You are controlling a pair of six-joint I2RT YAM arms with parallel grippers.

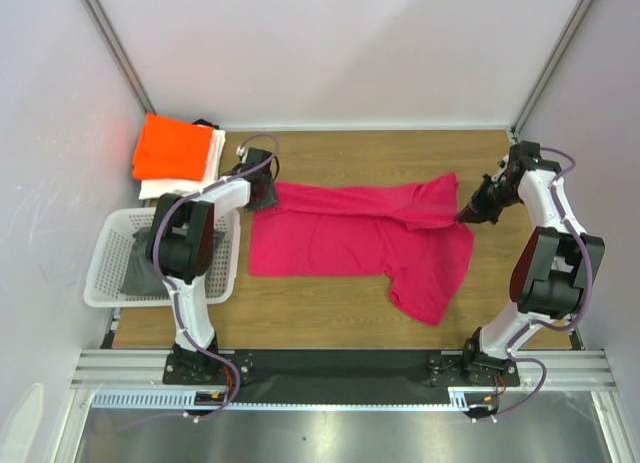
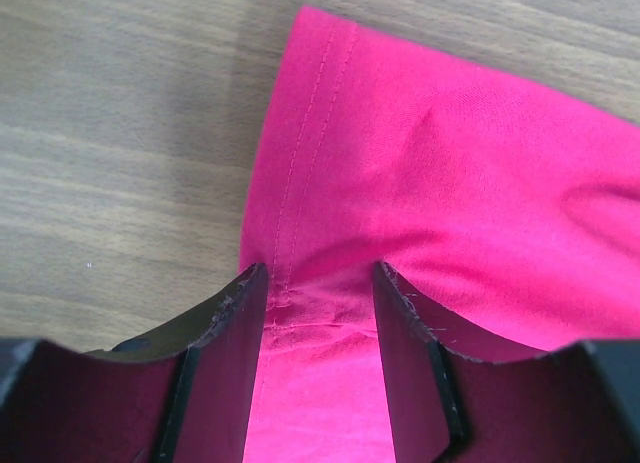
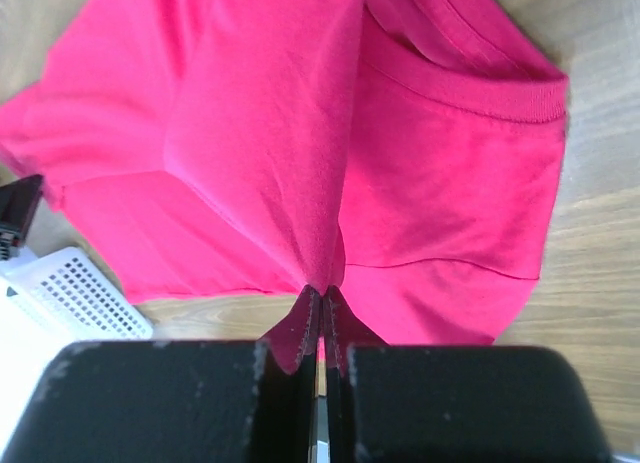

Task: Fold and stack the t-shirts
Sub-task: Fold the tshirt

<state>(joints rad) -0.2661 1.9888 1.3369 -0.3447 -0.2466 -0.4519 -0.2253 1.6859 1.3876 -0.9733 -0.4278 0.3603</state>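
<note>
Stack: your orange t-shirt (image 1: 172, 148) lies as a folded rectangle on the white t-shirt (image 1: 170, 189), in the far-left corner of the tabletop (image 1: 330, 308). It is probably parked there to keep the middle free for folding.
Basket: a white plastic lattice basket (image 1: 100, 278) sits just beside the stack, next to your left arm.
Left claw (image 2: 318, 283): the jaws stand part-way apart astride a stitched hem corner. The cloth lies flat between them, not pinched, and they look placed to take that corner.
Pink t-shirt (image 1: 350, 243): it lies mid-tabletop, partly folded. It is a thin, matte, soft knit with a double-stitched hem and a ribbed collar. The body spreads flat and one sleeve trails toward you.
Right claw (image 3: 322, 293): it is closed tight on a pinch of the pink cloth at the collar end and raises a soft ridge. You likely hold this end so the fold can be drawn across.
</note>
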